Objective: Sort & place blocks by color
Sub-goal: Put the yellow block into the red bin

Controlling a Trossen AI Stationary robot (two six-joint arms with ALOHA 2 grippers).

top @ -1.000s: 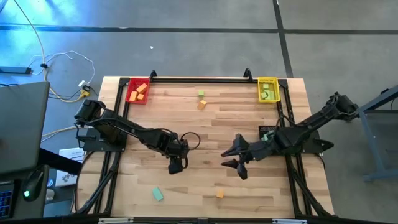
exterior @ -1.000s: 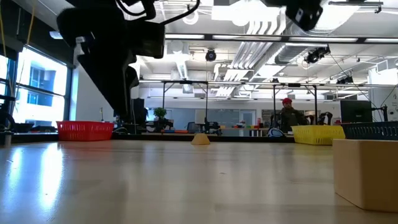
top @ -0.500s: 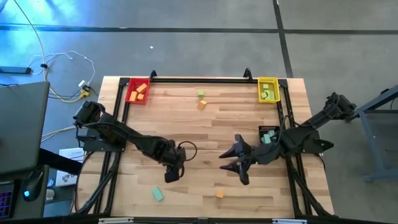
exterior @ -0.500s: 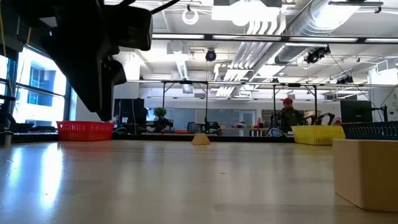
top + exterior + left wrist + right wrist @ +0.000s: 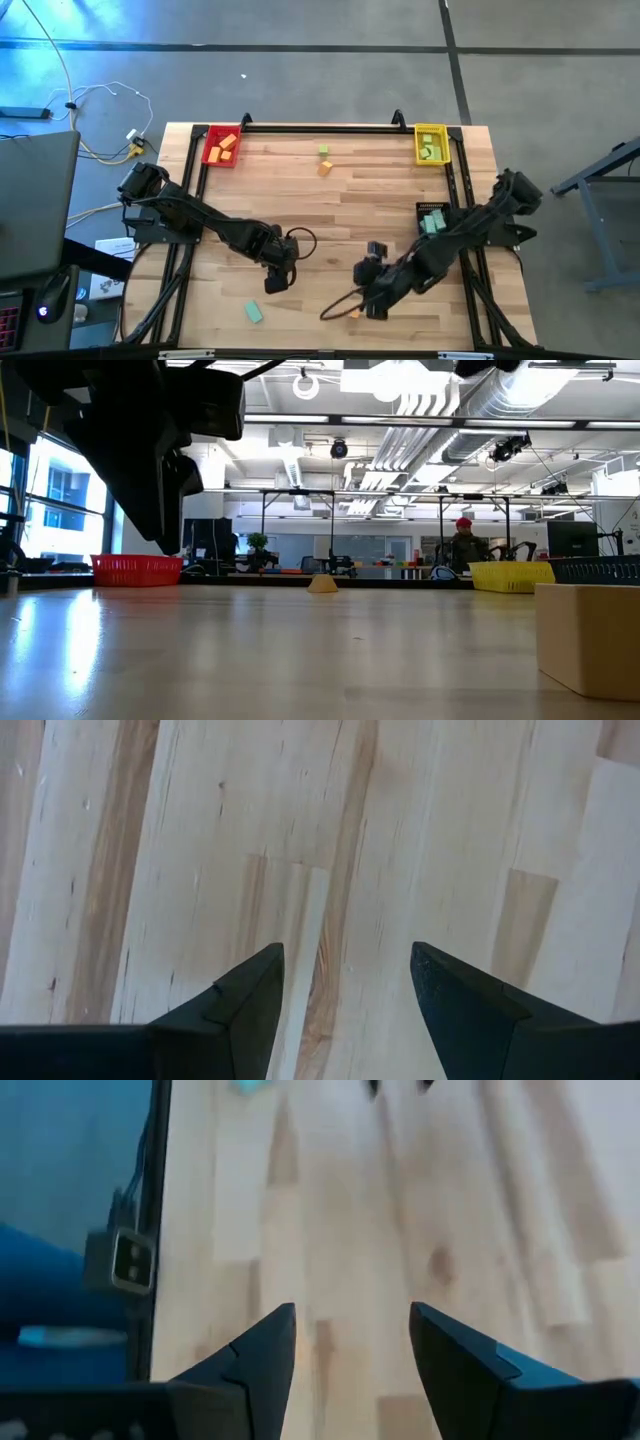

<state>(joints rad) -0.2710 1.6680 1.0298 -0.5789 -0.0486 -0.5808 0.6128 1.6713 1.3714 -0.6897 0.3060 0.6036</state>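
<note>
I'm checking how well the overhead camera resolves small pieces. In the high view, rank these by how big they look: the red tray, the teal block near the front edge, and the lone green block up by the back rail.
1. red tray, clearly largest
2. teal block
3. green block, clearly smaller than the teal one

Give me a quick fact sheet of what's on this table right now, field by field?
Red tray: far left corner, orange blocks inside
Yellow tray: far right corner, green blocks inside
Loose blocks: green block and orange block near middle of back edge; teal block near front edge
Left claw: open, empty, over bare wood
Right claw: open, empty, near front edge
</note>
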